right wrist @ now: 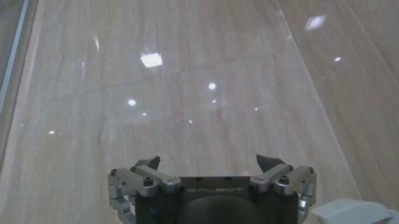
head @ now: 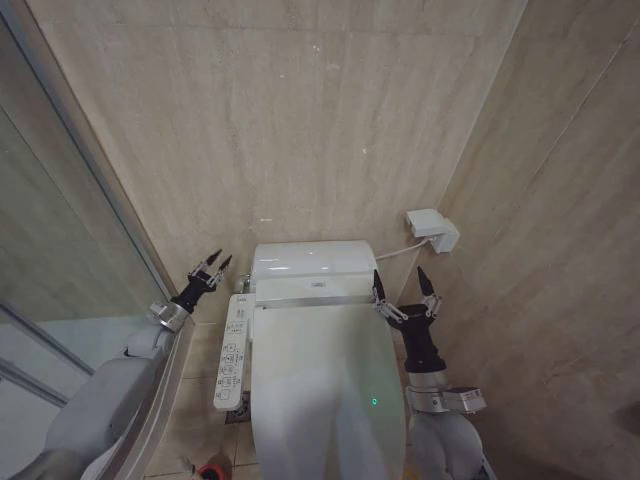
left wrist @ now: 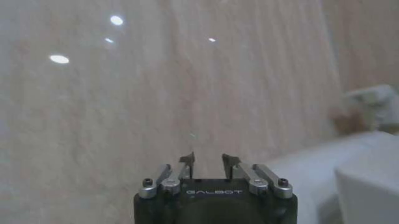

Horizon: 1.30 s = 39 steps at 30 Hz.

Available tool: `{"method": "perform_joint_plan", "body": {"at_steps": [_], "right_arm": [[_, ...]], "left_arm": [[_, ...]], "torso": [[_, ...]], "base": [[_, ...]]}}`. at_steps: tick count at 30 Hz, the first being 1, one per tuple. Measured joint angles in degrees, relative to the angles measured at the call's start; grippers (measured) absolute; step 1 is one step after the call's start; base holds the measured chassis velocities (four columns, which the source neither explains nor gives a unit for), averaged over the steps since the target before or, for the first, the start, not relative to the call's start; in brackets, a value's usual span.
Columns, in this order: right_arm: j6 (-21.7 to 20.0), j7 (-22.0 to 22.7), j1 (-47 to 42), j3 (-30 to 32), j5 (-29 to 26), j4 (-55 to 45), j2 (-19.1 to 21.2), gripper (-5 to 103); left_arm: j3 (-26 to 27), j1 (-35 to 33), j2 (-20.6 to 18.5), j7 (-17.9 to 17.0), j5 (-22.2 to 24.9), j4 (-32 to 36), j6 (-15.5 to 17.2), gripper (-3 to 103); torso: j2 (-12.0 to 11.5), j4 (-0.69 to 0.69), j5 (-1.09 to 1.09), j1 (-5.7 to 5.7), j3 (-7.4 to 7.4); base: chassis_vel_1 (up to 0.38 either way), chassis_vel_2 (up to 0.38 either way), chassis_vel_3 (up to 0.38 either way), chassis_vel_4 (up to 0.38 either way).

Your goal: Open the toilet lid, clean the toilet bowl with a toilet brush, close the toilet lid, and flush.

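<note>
The toilet lid (head: 325,390) lies shut, flat over the bowl, stretching from the near edge of the head view back to the hinge, with a small green light (head: 375,402) glowing on its right part. The right gripper (head: 405,284) stands just off the lid's right rear corner, fingers spread wide apart and holding nothing; its own wrist view shows the same wide gap (right wrist: 208,162) in front of the beige wall tiles (right wrist: 187,84). The left gripper (head: 214,264) hangs off the lid's left side, beyond the control panel (head: 231,350) that juts from the seat, its fingers a narrow way apart and empty (left wrist: 209,159). Between and just past the two grippers sits the white tank (head: 310,262). Farther right of the right gripper, a white wall box (head: 432,229) is fixed to the tiles, a cable running from it toward the tank.
</note>
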State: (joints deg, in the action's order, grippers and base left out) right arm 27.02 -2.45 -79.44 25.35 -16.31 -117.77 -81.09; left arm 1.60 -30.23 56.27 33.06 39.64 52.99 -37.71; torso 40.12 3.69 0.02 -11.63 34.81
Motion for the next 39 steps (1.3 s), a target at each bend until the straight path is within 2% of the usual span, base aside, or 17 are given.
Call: {"method": "perform_joint_plan", "body": {"at_steps": [1,2,4,8,9,15,22,27,39], "right_arm": [[0.0,0.0,0.0,0.0,0.0,0.0,0.0,100],[0.0,0.0,0.1,0.2,-0.1,0.1,0.2,100],[0.1,0.0,0.3,0.6,-0.5,0.2,0.7,100],[0.3,0.1,0.6,1.1,-1.0,0.5,1.3,100],[0.3,0.1,0.7,1.3,-1.1,0.6,1.5,100],[0.6,0.1,1.1,1.2,-1.2,1.2,1.6,100],[0.9,0.1,1.3,0.4,-1.1,1.5,1.3,100],[1.0,0.1,1.2,0.2,-1.0,1.5,1.2,100],[1.3,0.1,1.0,0.4,-0.9,1.2,1.5,100]], "left_arm": [[0.0,0.0,0.0,0.0,0.0,0.0,0.0,54],[-0.9,1.0,0.1,2.0,0.2,-1.5,-0.3,27],[-1.7,2.3,0.4,5.4,-0.3,-3.7,-0.8,27],[-2.1,2.9,1.0,8.2,-1.6,-5.6,-1.0,27],[-2.1,3.0,1.2,8.5,-2.1,-6.0,-1.0,2],[-1.8,3.5,1.6,9.7,-6.3,-7.7,-1.4,2],[-1.7,3.5,0.8,8.4,-11.1,-8.5,-1.4,0],[-2.6,3.3,0.7,7.5,-12.1,-9.0,-1.4,0],[-3.9,3.5,2.5,3.1,-13.7,-12.2,-1.4,0]], "torso": [[0.0,0.0,0.0,0.0,0.0],[0.0,0.0,0.02,0.0,0.0],[0.0,0.0,0.01,0.0,0.0],[0.0,-0.02,0.01,0.0,0.0],[0.0,-0.02,0.01,0.0,0.0],[0.0,-0.01,0.01,0.0,0.0],[0.0,-0.02,0.01,0.0,0.0],[0.0,-0.01,0.01,0.0,0.0],[0.0,-0.03,0.02,0.01,-0.01]], "base": [[0.0,0.0,0.0,0.0],[0.0,0.0,0.0,0.0],[0.0,0.0,0.0,0.0],[0.0,0.0,0.0,0.0],[0.0,0.0,0.0,0.0],[0.0,0.0,0.0,0.0],[0.0,0.0,0.0,0.0],[0.0,0.0,0.0,0.0],[0.0,0.0,0.0,0.0]]}}
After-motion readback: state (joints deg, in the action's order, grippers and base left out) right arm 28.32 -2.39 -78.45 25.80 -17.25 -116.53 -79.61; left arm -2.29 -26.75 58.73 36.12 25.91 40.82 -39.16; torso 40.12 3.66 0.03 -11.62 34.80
